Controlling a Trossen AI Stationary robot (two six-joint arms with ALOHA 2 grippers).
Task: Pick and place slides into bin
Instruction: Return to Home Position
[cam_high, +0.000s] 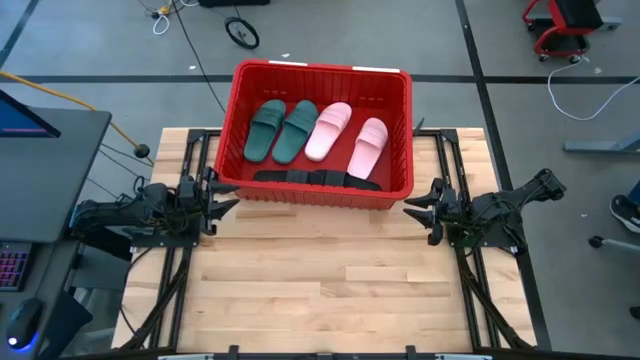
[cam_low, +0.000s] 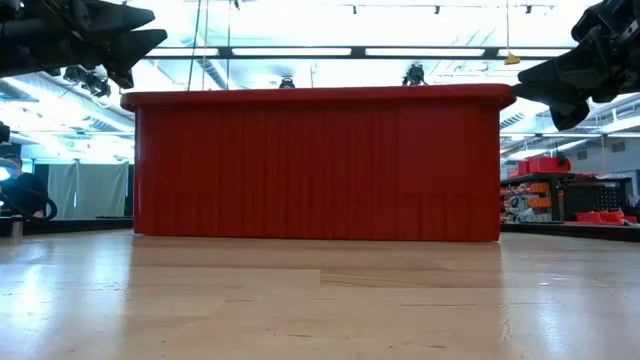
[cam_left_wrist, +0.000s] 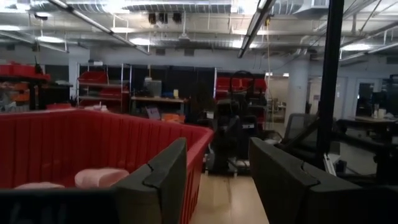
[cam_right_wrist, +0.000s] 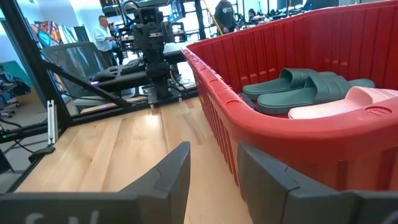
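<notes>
The red bin (cam_high: 238, 130) stands at the table's far middle. Inside lie two dark green slides (cam_high: 278, 130), two pale pink slides (cam_high: 348, 138) and two black slides (cam_high: 318, 179) along the near wall. My left gripper (cam_high: 222, 195) is open and empty, hovering just left of the bin's near left corner. My right gripper (cam_high: 418, 208) is open and empty, hovering just right of the bin's near right corner. The right wrist view shows the green slides (cam_right_wrist: 298, 87) and a pink slide (cam_right_wrist: 348, 102) in the bin (cam_right_wrist: 261, 134); the left wrist view shows pink slides (cam_left_wrist: 93, 177).
Bare wooden tabletop (cam_high: 320, 290) lies between the arms in front of the bin. A monitor and keyboard (cam_high: 30, 140) stand off the table's left. A person (cam_right_wrist: 102, 31) stands in the room beyond the table, far off.
</notes>
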